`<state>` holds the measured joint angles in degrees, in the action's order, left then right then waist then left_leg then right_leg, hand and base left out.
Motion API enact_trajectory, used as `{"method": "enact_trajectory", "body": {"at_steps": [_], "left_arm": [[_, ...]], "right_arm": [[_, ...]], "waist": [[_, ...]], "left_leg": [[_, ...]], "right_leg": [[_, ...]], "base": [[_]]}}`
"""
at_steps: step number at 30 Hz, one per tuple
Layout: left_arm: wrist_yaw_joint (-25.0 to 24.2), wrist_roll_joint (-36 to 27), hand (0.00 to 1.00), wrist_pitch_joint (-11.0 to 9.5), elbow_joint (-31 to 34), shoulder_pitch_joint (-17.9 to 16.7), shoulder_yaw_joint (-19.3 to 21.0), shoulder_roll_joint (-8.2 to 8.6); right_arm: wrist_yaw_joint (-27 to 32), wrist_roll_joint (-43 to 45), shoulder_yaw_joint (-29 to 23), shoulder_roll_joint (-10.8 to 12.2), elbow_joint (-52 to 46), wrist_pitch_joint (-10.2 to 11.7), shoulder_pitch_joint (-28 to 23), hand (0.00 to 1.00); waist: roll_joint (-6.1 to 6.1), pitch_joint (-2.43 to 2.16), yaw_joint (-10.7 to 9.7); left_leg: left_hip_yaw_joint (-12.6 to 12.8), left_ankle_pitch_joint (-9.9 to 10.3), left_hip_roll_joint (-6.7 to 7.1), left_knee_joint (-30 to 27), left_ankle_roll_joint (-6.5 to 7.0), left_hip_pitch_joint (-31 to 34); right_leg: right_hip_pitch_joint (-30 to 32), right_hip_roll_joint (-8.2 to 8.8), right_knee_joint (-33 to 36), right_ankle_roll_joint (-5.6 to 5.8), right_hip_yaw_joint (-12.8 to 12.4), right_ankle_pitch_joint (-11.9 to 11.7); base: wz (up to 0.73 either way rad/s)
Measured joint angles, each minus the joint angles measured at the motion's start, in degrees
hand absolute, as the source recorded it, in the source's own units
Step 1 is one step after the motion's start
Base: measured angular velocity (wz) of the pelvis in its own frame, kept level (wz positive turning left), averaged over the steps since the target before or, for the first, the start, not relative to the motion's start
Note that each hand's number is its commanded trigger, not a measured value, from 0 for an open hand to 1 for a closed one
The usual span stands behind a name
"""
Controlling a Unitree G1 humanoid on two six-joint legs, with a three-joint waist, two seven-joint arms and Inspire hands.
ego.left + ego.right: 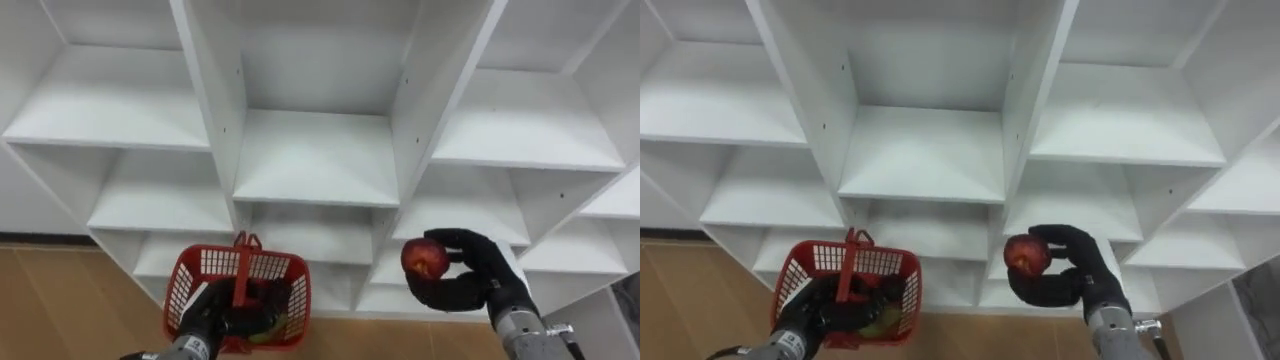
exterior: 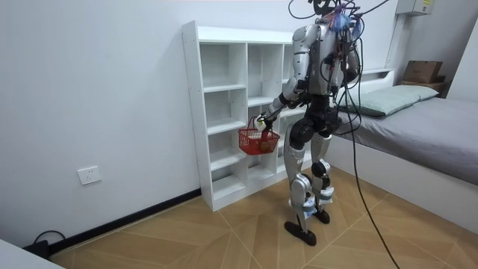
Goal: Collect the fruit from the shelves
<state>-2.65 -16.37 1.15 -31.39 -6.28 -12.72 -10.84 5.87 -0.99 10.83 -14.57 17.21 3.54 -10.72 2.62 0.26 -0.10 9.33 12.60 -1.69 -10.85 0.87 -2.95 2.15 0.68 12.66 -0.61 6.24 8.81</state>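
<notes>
From my station I see the white closet (image 1: 315, 155) spread across both eye views, its open compartments bare in front of the robot. In the room view the robot stands upright on the wooden floor (image 2: 224, 232), close against the closet's front and facing its right-hand columns. A bed (image 2: 418, 119) lies behind it toward the room view's right.

The red mesh basket (image 1: 200, 265) hangs low on the robot's left, in front of the closet's lower left compartments, with its handle standing upright. The left hand (image 1: 215, 318) has its fingers curled round that handle and carries the basket off the floor. Through the mesh I make out something yellow-green (image 1: 268, 325) lying at the bottom, on the basket's right side; I cannot tell which fruit it is.

The right hand (image 1: 470, 275) is raised in front of the closet's lower right compartments, clear of the shelves. Its thumb and fingers are wrapped round a red apple (image 1: 425, 259). The apple sits at the hand's upper left, facing the camera. It is level with the basket's rim and well apart from it, out to the basket's right.
</notes>
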Motion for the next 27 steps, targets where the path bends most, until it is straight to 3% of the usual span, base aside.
{"method": "enact_trajectory", "body": {"at_steps": [5,11,14,18,21,27], "left_arm": [[0.0,-0.5,1.0,0.0,0.1,0.0,-0.1,0.91],[0.9,-0.4,1.0,-1.2,0.6,0.0,-0.1,1.42],[0.9,-0.4,1.0,-1.4,0.6,0.0,-0.3,1.41],[0.9,-0.1,1.0,-1.4,2.3,0.1,-0.4,1.42],[0.7,0.5,1.0,-1.4,3.2,0.2,-1.2,1.66],[-0.1,0.4,1.0,-1.4,3.2,0.3,-2.2,2.74]], "right_arm": [[-2.2,3.2,1.8,1.7,-1.6,0.0,-1.0,1.0],[-5.0,5.6,3.8,1.8,-2.5,0.0,-1.6,1.0],[-6.0,6.0,4.3,1.9,-2.2,0.0,-1.6,1.0],[-7.5,6.0,4.9,2.5,-2.2,-0.7,-1.6,1.0],[-8.5,6.0,5.9,3.0,-2.1,-1.9,-1.6,1.0],[-9.8,6.0,6.2,4.2,0.1,-2.0,-0.2,1.0]], "waist": [[-1.04,0.51,-0.9],[-2.05,0.13,-0.9],[-1.79,0.14,-0.9],[-0.5,0.6,-0.5],[0.36,0.13,0.3],[0.7,0.18,0.9]], "left_leg": [[0.2,0.0,0.02,0.3,0.0,-0.4],[0.2,0.0,-0.01,0.7,-0.01,-0.8],[0.1,0.0,0.06,0.6,0.0,-0.8],[0.0,0.0,0.15,0.5,0.01,-0.5],[-0.1,0.0,0.13,0.5,0.01,0.0],[-0.3,0.0,0.21,0.5,0.01,0.1]], "right_leg": [[-0.2,-0.07,0.0,0.0,-0.1,0.0],[-0.3,-0.15,0.1,0.0,-0.1,0.0],[-0.3,-0.05,0.2,0.0,0.0,0.0],[0.1,0.0,0.1,0.07,-0.2,0.0],[0.3,-0.06,0.1,0.14,-0.2,-0.1],[0.3,-0.05,0.0,0.2,-0.4,-0.2]], "base": [[-0.02],[0.0],[0.0],[0.0],[0.0],[0.01]]}}
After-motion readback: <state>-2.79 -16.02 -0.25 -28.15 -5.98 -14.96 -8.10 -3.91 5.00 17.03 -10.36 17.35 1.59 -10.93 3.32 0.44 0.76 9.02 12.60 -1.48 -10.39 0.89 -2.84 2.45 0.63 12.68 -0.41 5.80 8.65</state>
